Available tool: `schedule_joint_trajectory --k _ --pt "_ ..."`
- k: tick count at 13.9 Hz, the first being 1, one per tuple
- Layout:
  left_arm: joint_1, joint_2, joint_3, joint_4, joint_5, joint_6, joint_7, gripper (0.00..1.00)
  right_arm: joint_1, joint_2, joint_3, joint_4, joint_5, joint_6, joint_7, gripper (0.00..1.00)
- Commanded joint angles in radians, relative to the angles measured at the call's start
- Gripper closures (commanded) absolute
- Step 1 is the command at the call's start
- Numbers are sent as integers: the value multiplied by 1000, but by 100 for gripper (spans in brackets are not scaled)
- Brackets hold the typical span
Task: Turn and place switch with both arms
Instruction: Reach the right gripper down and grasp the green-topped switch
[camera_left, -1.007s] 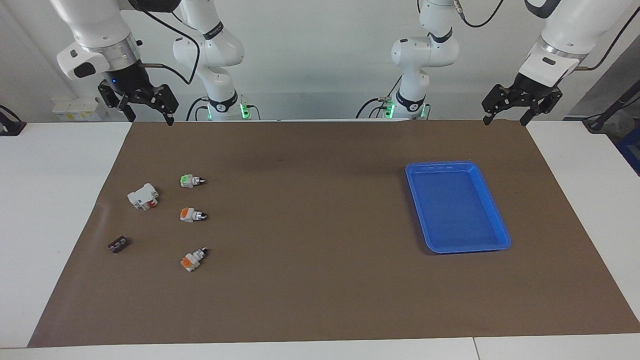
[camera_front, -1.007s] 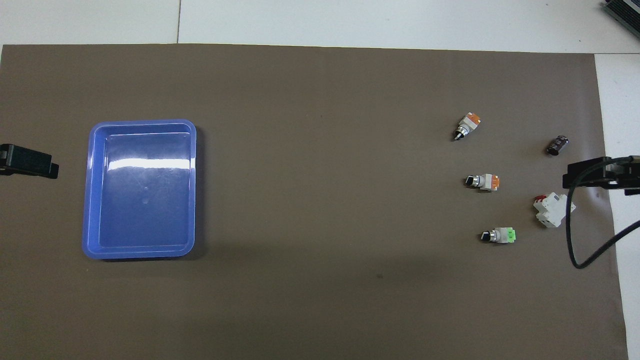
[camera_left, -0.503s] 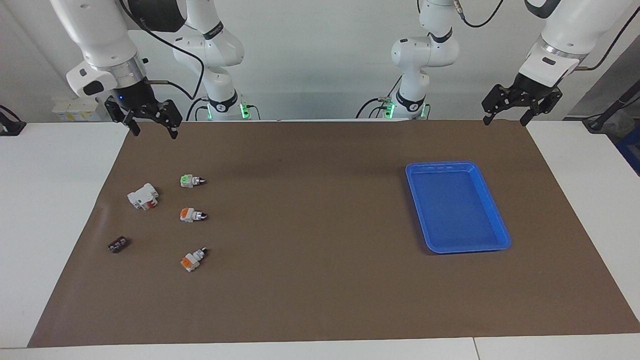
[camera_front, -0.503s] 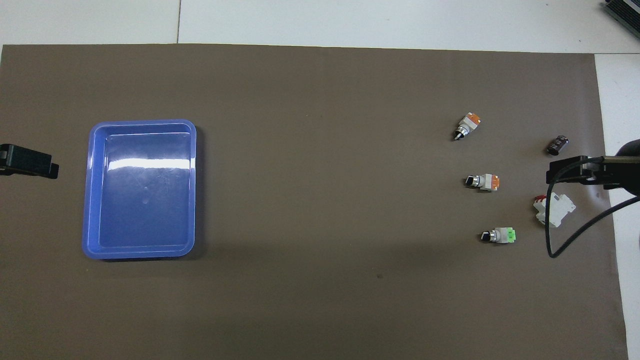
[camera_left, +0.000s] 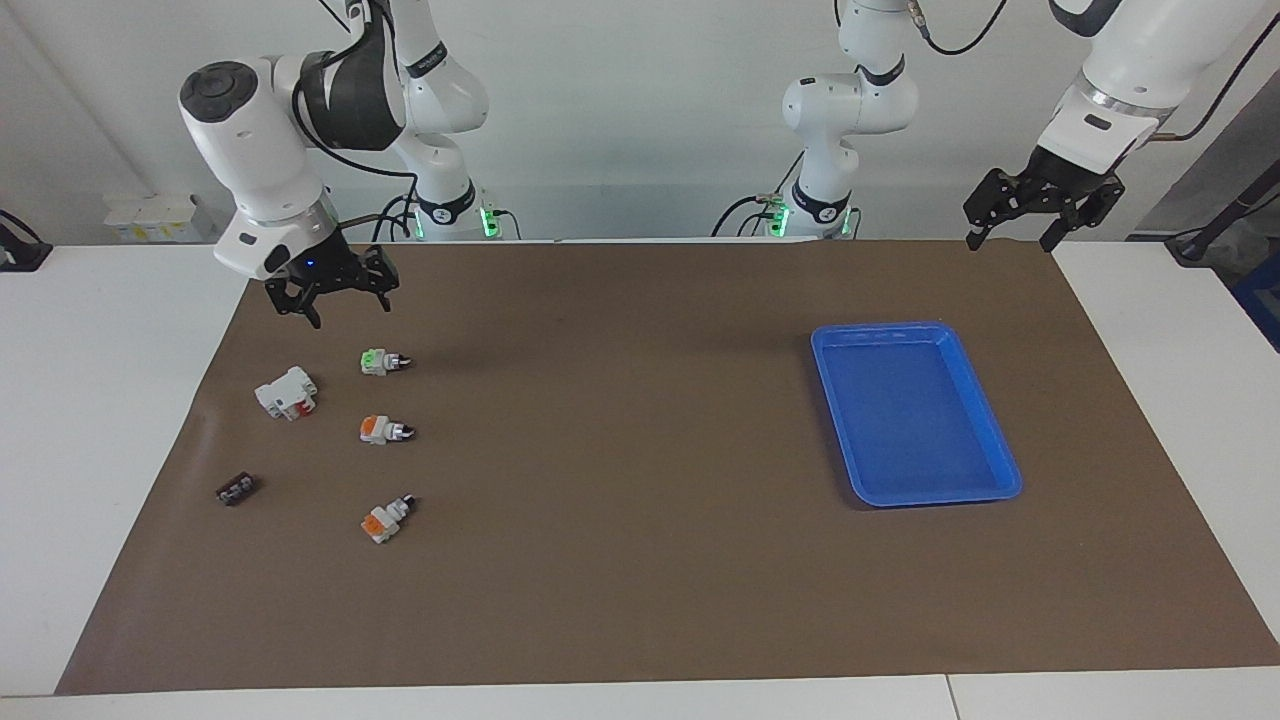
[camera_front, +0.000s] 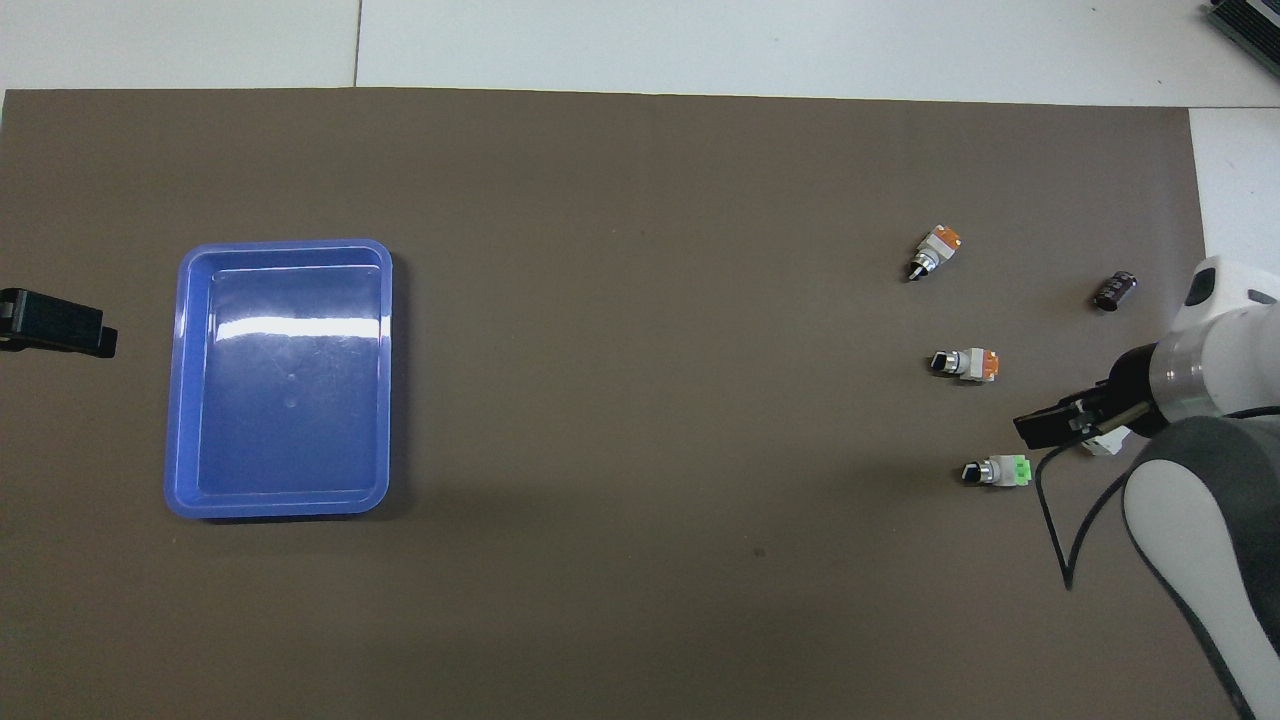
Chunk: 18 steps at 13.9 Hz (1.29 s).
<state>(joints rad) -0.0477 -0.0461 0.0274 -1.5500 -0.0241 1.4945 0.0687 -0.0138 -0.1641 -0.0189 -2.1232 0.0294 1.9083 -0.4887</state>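
Hovering with fingers spread over the brown mat: right arm's black two-finger tool (camera_left: 337, 300), above the mat's side with the switches, near the small white green-ended selector switch (camera_left: 383, 361) lying flat on the counter. Waiting spread over the blue plastic tray (camera_left: 995, 440): left tool (camera_left: 1035, 215).

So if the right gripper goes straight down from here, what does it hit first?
Probably bare mat. The right gripper hangs open just short of the green switch, on the side away from the robots; depth is uncertain.
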Motion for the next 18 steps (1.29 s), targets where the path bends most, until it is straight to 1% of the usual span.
schedule_joint_trajectory --k 1,3,5,6,7,10,12,14,18 --pt "8 -20 -3 -19 -2 -8 17 0 -55 -45 -1 -122 49 63 -413 0" --pt "8 -20 -3 -19 -2 -8 17 0 -66 -32 -1 -182 50 136 -703 0" --pt "8 -20 -3 -19 -2 -8 17 0 -67 -23 -1 -265 49 252 -917 0" --pt "8 -20 -3 -19 -2 -8 17 0 -72 -15 -1 -297 49 291 -1017 0" --pt "8 -20 -3 -19 -2 -8 17 0 -78 3 -1 -323 49 343 -1077 0" --pt "8 -20 -3 -19 -2 -8 16 0 -94 60 -1 -383 49 500 -1168 0" --pt "8 -20 -3 -19 -2 -8 17 0 -95 83 -1 -421 49 596 -1220 0" --pt "8 -20 -3 -19 -2 -8 17 0 -95 109 -1 -422 49 639 -1239 0" --pt "8 -20 -3 -19 -2 -13 17 0 -95 109 -1 -442 49 663 -1268 0"
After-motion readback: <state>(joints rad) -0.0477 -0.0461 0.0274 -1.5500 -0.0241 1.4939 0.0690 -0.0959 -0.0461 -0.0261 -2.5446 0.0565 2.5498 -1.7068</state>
